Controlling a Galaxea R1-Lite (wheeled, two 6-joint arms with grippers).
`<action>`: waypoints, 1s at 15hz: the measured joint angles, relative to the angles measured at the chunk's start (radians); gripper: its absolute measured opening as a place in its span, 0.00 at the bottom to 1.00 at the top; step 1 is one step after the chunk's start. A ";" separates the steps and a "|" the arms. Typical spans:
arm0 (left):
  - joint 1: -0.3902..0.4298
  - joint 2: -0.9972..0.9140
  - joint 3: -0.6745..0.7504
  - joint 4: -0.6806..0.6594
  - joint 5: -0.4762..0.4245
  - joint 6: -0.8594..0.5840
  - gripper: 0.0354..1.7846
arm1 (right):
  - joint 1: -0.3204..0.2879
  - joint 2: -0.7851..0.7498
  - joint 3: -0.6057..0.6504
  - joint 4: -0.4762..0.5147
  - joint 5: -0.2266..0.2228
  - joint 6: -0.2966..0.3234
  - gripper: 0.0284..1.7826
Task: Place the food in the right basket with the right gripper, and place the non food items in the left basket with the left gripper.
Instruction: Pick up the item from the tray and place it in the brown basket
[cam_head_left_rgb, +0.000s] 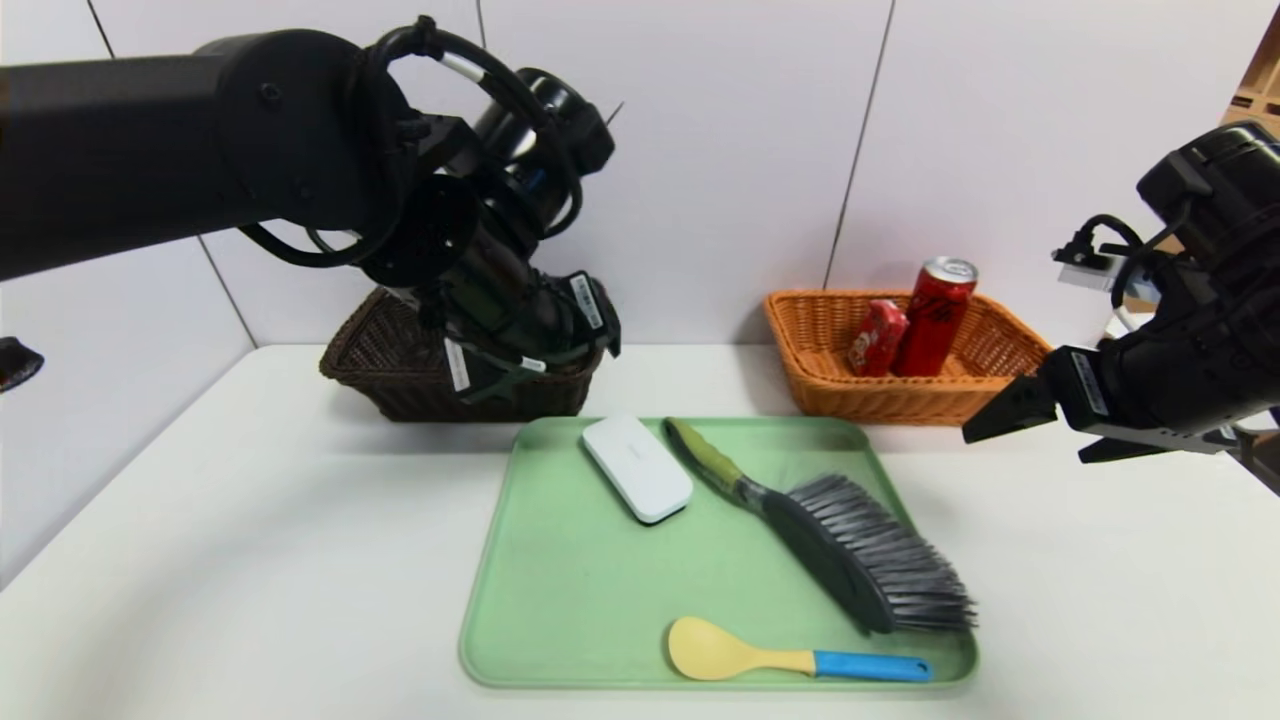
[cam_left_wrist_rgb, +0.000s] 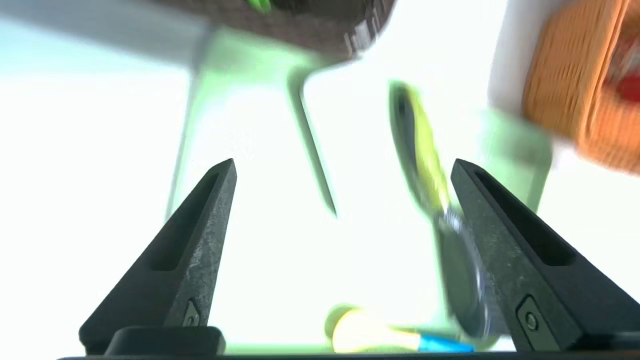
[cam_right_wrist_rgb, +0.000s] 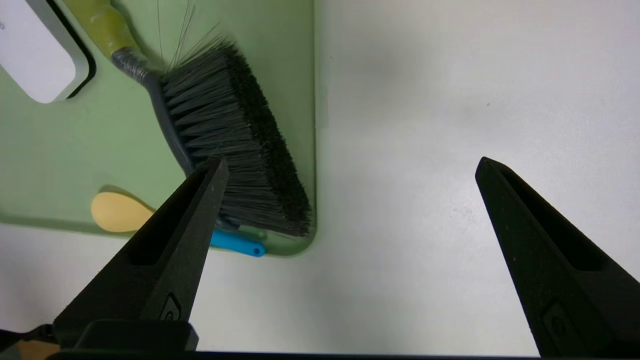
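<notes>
A green tray (cam_head_left_rgb: 560, 600) holds a white flat box (cam_head_left_rgb: 637, 467), a brush (cam_head_left_rgb: 860, 545) with a green handle and grey bristles, and a yellow spoon (cam_head_left_rgb: 715, 650) with a blue handle. The dark brown left basket (cam_head_left_rgb: 385, 365) stands behind the tray. The orange right basket (cam_head_left_rgb: 990, 360) holds a red can (cam_head_left_rgb: 935, 315) and a red packet (cam_head_left_rgb: 878, 337). My left gripper (cam_head_left_rgb: 530, 375) is open and empty above the tray's back left, in front of the dark basket. My right gripper (cam_head_left_rgb: 1025, 440) is open and empty above the table, right of the tray.
The left wrist view shows the brush handle (cam_left_wrist_rgb: 420, 150) and spoon (cam_left_wrist_rgb: 370, 337) between the open fingertips (cam_left_wrist_rgb: 220, 200). The right wrist view shows the brush (cam_right_wrist_rgb: 225, 130), the white box (cam_right_wrist_rgb: 30, 55) and the tray corner (cam_right_wrist_rgb: 300, 240). A white wall stands behind the baskets.
</notes>
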 joint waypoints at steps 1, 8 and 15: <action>-0.027 0.006 0.000 0.003 0.023 -0.005 0.87 | 0.000 -0.004 0.022 -0.026 -0.001 0.002 0.96; -0.140 0.101 -0.013 -0.020 0.240 0.066 0.92 | 0.027 -0.084 0.156 -0.070 -0.061 0.046 0.96; -0.163 0.191 -0.024 -0.103 0.252 0.086 0.94 | 0.029 -0.154 0.304 -0.143 -0.052 0.045 0.96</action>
